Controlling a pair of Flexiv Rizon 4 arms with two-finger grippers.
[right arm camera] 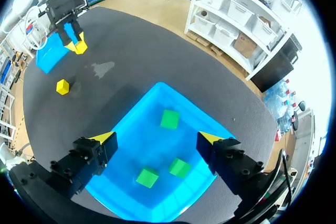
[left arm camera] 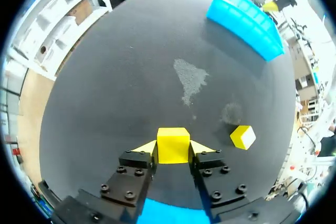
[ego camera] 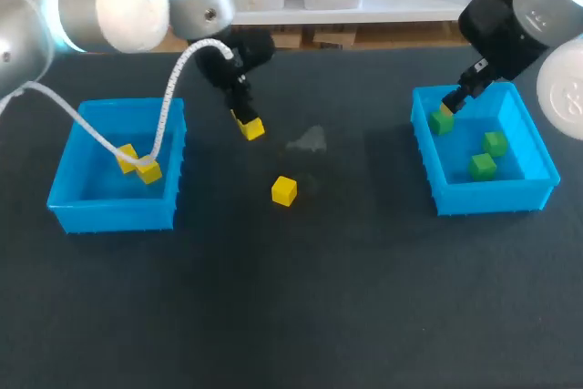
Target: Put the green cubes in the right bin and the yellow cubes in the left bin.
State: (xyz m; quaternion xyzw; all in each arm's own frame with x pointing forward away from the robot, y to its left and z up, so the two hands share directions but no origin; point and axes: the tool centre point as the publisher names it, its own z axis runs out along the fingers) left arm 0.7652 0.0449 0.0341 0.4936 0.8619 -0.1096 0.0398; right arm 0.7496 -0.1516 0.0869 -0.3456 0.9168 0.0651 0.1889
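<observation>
While the left gripper (ego camera: 244, 118) hangs over the dark table (ego camera: 291, 307), its two yellow-tipped fingers (left arm camera: 144, 148) press from either side on a yellow cube (left arm camera: 173, 144), so it is clamped on that cube. In the head view this held cube sits outside the left bin (ego camera: 68, 193), near the wall that faces the table's middle but apart from it, and level with the bin's back half. A white cable (ego camera: 168, 102) from the left arm hangs in a loop above that bin, inside which two more yellow cubes (ego camera: 148, 170) lie touching each other near the same wall. Between the two bins, which stand well apart, rest only a loose yellow cube (ego camera: 284, 190) and a pale smudge (ego camera: 308, 141). The loose cube is nearer the front than the held one and touches nothing, and in the left wrist view it lies ahead of the gripper and off to one side. The right gripper (right arm camera: 158, 138) is above the right bin (ego camera: 537, 190), over the back corner that faces the table's middle, with its fingers (right arm camera: 107, 139) spread wide and nothing between them. One green cube (ego camera: 442, 121) lies inside just below it, close to the inner wall and touching neither finger; two other green cubes (ego camera: 495, 143) lie apart from each other towards the bin's middle and front
</observation>
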